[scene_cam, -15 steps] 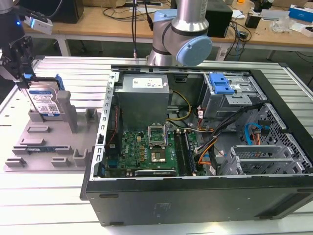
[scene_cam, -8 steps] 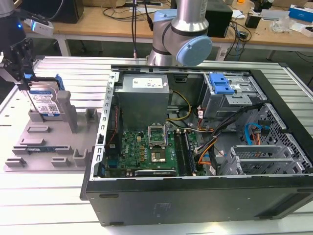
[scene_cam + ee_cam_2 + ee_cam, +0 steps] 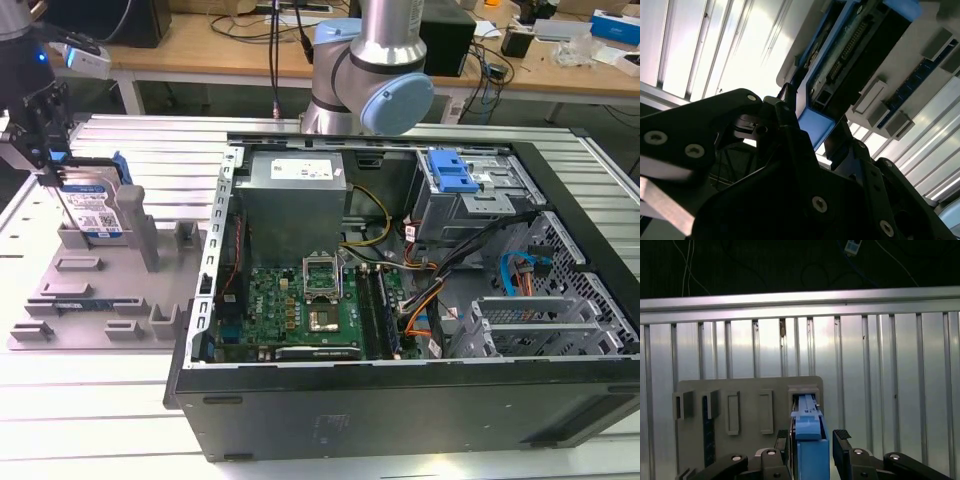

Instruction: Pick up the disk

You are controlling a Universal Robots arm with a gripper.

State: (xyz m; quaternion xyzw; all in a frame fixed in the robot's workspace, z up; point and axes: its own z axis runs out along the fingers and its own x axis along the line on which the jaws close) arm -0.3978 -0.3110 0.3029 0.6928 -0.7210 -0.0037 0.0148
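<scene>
Exterior view: the disk [image 3: 92, 208] is seen standing on edge in a grey holder [image 3: 100, 300] on the slatted desk [image 3: 100, 430], at 9 o'clock from the open computer case [image 3: 400, 400]. Its white and blue label is shown there. The gripper [image 3: 55, 172] is set at the disk's 11 o'clock corner.

First wrist view: the disk is seen edge-on, with its blue rail straddled by the gripper.

Second wrist view: the connector side is shown. Contact is masked by the dark gripper body, so clamped or apart cannot be told. The disk's lower edge is hidden in the holder.
</scene>
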